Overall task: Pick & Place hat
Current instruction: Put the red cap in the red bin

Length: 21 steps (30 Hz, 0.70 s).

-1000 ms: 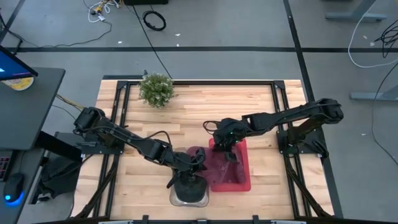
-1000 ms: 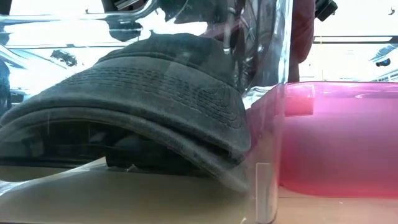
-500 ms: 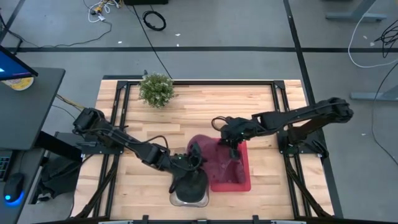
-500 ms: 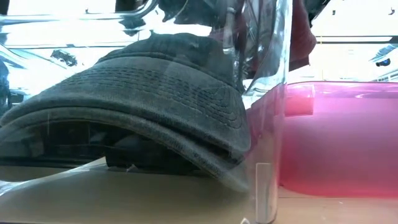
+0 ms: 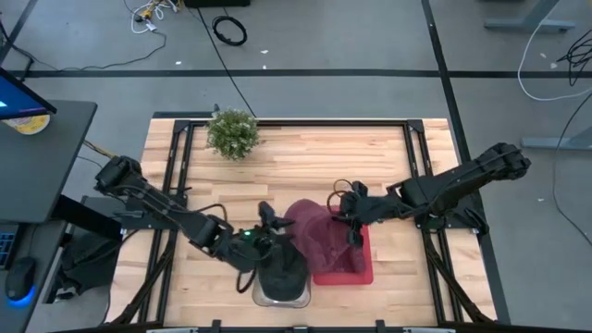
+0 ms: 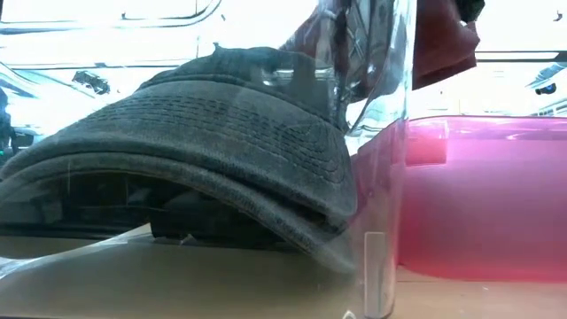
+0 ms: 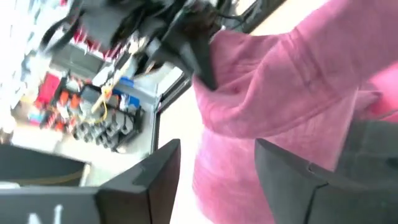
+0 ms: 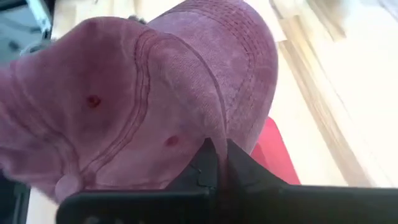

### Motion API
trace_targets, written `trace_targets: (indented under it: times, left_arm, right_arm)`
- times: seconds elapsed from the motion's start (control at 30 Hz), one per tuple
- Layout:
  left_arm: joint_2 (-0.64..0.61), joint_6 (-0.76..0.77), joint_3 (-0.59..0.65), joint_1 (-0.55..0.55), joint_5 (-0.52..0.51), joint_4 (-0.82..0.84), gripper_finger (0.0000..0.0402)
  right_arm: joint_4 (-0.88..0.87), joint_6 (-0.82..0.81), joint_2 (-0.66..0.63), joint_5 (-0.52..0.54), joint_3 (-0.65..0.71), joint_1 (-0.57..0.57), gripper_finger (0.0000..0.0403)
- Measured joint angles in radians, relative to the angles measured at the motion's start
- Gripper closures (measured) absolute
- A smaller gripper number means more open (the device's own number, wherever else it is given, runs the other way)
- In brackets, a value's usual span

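A maroon hat (image 5: pixel 314 236) hangs over the left rim of the red bin (image 5: pixel 356 268), with my right gripper (image 5: pixel 351 229) shut on it. In the low view the maroon hat (image 6: pixel 443 44) shows above the pink bin (image 6: pixel 483 195). My left gripper (image 5: pixel 266 220) stands open just left of the hat, whose cloth (image 7: pixel 261 106) lies just beyond its fingers. A black hat (image 6: pixel 204 151) rests brim-down in the clear bin (image 5: pixel 282 294) at the near edge. My right gripper pinches a fold of the maroon hat's crown (image 8: pixel 208 134) between its two shut fingers. It comes from the table's right side, slanting down. The hat spreads out ahead of the fingers with its brim (image 8: pixel 249 37) farthest off, held above the red bin.
A small potted plant (image 5: pixel 232 132) stands at the table's far left. The clear bin's wall (image 6: pixel 381 177) stands against the red bin. A desk with a screen (image 5: pixel 18 102) is off the table's left. Bare wood lies across the far half of the table (image 5: pixel 314 157).
My left gripper has opened, let go of the maroon hat and drawn back toward the table's left. My right gripper has moved a little up and toward the right edge, still holding the hat, which has spread out wider over the red bin's left rim.
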State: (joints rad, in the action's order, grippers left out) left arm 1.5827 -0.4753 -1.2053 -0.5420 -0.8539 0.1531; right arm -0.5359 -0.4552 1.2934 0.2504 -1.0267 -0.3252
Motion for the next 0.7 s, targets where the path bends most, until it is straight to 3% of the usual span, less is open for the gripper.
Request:
trace_targets:
  times: [0.33,0.7]
  left_arm:
    - [-0.084,0.455,0.0,-0.071,-0.072,0.246,0.0209]
    - [-0.082,0.795,0.0,-0.141,-0.08,0.34,0.0229]
  right_arm:
    - [-0.065,-0.418,0.031,0.271,0.002,-0.208,0.0403]
    - [-0.31,-0.876,0.165,0.354,0.002,-0.329,0.0403]
